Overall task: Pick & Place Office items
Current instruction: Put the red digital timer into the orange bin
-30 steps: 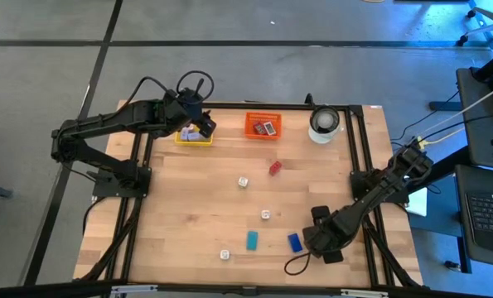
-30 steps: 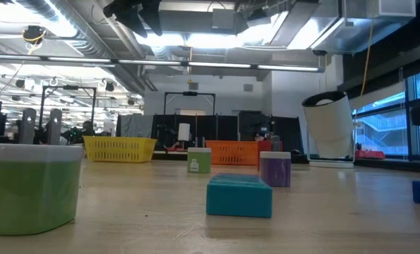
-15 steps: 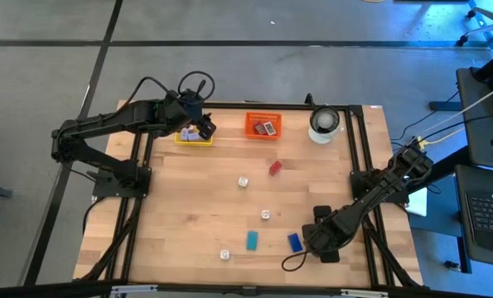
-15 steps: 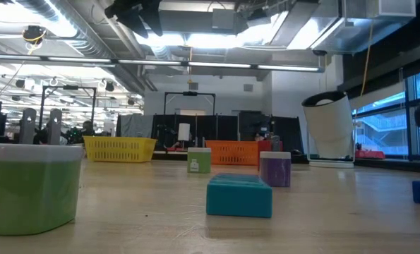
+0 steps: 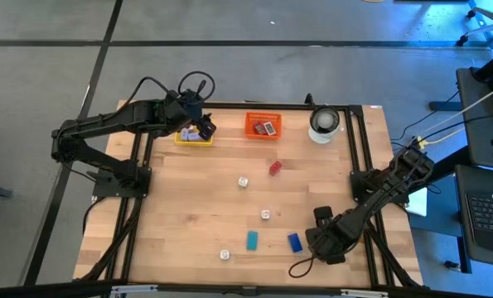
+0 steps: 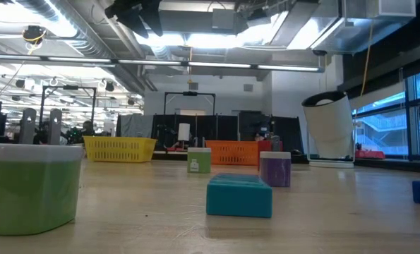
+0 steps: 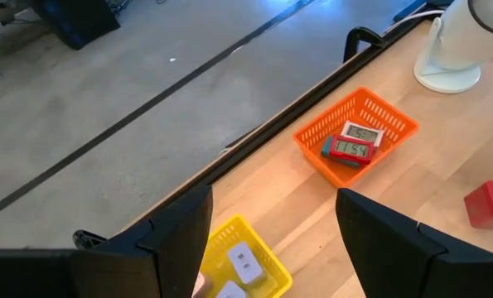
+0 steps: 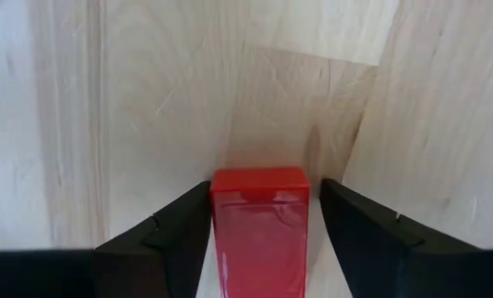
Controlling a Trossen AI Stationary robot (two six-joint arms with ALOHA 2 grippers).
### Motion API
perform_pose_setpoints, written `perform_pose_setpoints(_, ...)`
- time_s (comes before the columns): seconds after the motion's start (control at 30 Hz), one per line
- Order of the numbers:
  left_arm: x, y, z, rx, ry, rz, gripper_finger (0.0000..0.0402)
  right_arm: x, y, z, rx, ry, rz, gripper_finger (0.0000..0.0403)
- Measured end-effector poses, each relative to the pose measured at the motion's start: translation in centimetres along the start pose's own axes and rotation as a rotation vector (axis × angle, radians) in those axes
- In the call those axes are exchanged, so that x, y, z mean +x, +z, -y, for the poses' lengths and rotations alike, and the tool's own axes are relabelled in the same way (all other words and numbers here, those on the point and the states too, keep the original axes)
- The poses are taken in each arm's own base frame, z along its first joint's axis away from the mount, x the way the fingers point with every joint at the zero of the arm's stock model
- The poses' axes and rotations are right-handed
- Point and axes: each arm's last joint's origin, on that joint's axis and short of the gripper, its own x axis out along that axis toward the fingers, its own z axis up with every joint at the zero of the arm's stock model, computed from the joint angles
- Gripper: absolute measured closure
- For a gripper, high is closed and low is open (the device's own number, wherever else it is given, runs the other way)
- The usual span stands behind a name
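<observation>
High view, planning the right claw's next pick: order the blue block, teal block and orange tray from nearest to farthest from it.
From the right claw:
1. Blue block, right beside it near the front edge.
2. Teal block, farther left along the front.
3. Orange tray, at the far edge.
</observation>
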Motion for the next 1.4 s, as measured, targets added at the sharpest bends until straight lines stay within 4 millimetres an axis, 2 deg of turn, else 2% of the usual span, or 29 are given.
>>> perform_pose_setpoints(0.27,0.0,0.0,0.0,0.000,0.000,0.000,0.0148,0.0,-0.2,-0.2,-0.002,-0.007,0.003,0.0245)
perform_pose_setpoints(0.37,0.0,0.0,0.0,0.000,0.000,0.000,0.0148,-0.1,0.0,-0.2,0.040,-0.010,0.004,0.0246)
perform_pose_setpoints(0.47,0.0,0.0,0.0,0.000,0.000,0.000,0.0148,-0.7,0.4,0.0,0.155,-0.015,0.024,0.0242)
perform_pose_setpoints(0.63,0.0,0.0,0.0,0.000,0.000,0.000,0.0148,-3.1,1.3,0.8,0.285,-0.073,0.207,0.0240)
perform_pose_setpoints(0.83,0.0,0.0,0.0,0.000,0.001,0.000,0.0148,-5.9,1.7,3.5,0.512,-0.203,0.458,0.0242)
perform_pose_setpoints(1.13,-0.3,-0.1,0.4,0.012,-0.016,0.003,0.0148,-9.7,3.3,8.8,0.926,-0.486,0.984,0.0241)
perform_pose_setpoints(1.27,-0.5,-0.3,0.7,0.022,-0.031,0.005,0.0148,-10.8,4.8,11.1,1.064,-0.501,1.129,0.0241)
perform_pose_setpoints(1.4,-0.7,-0.4,0.9,0.030,-0.041,0.006,0.0148,-11.8,6.5,13.4,1.117,-0.468,1.196,0.0241)
